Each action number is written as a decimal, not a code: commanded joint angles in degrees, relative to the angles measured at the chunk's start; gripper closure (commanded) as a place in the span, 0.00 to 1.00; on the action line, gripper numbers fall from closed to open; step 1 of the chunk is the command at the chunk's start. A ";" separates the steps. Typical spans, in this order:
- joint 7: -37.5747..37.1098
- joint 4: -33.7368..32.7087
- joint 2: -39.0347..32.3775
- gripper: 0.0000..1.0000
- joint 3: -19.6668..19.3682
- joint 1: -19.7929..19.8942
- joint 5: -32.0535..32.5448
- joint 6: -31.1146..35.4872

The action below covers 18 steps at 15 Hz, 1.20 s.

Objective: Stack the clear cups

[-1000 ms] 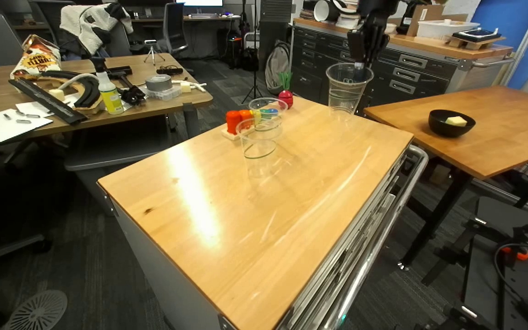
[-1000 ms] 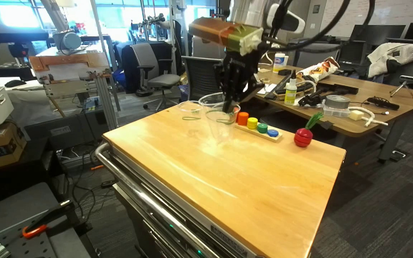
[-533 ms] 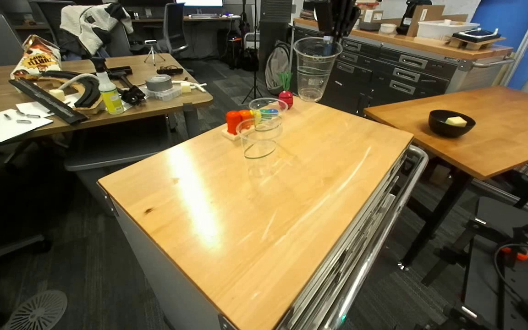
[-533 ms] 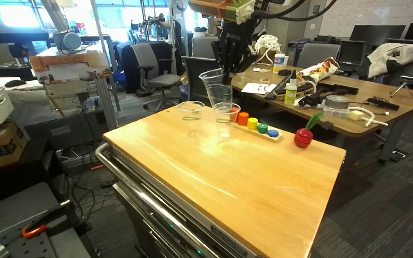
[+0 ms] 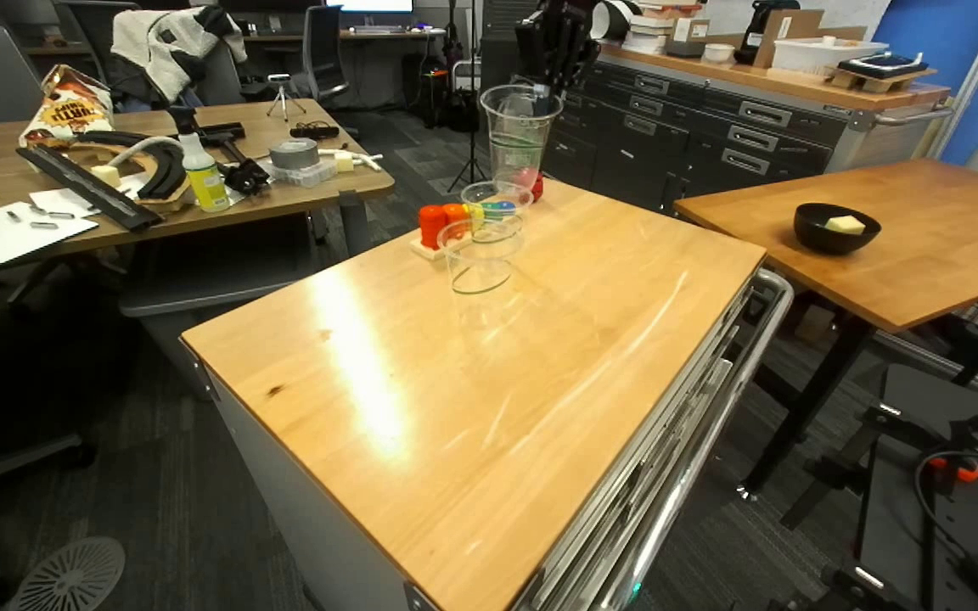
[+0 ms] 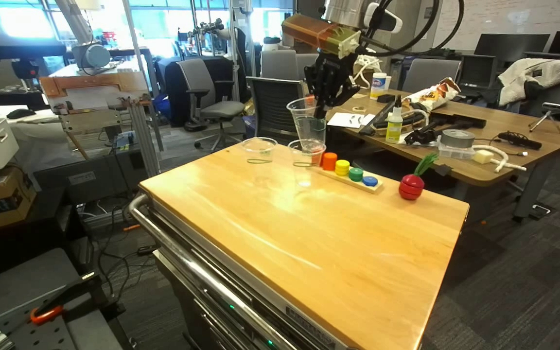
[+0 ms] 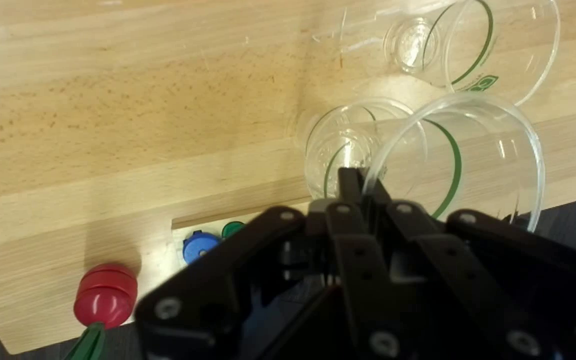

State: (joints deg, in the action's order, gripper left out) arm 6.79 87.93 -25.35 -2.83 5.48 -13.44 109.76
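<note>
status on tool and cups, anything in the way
Tool shut on raised cup at rim. Base roughly over second cup, entry unclear. Third cup apart. Block toy close beside second, might snag.

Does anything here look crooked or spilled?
Only the clear cup held in the tool: it seems to lean slightly, whereas the two standing cups look upright. I see no spill on the wooden top.

You can make out "URTL" on the chip bag in an exterior view; the green lettering on a clear cup is too small to read.
</note>
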 commanded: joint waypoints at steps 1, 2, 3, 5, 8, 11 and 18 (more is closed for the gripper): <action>-1.06 -8.79 -4.49 0.99 1.56 1.20 -1.62 -4.20; -1.02 -9.40 -4.95 0.99 1.70 1.16 -1.56 -4.61; -1.00 -9.93 -5.20 0.99 1.86 1.08 -1.39 -5.34; -0.59 -8.65 -4.72 0.99 2.01 0.66 -0.44 -6.00; -0.26 -6.95 -4.63 0.99 2.27 0.51 -0.15 -6.71; 1.39 -5.54 -5.53 0.99 2.65 0.96 -0.88 -5.01; 4.04 -3.88 -7.45 0.62 3.54 1.86 -2.36 0.51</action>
State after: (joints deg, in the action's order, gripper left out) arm 9.03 83.42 -32.97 -0.74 6.00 -14.07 107.43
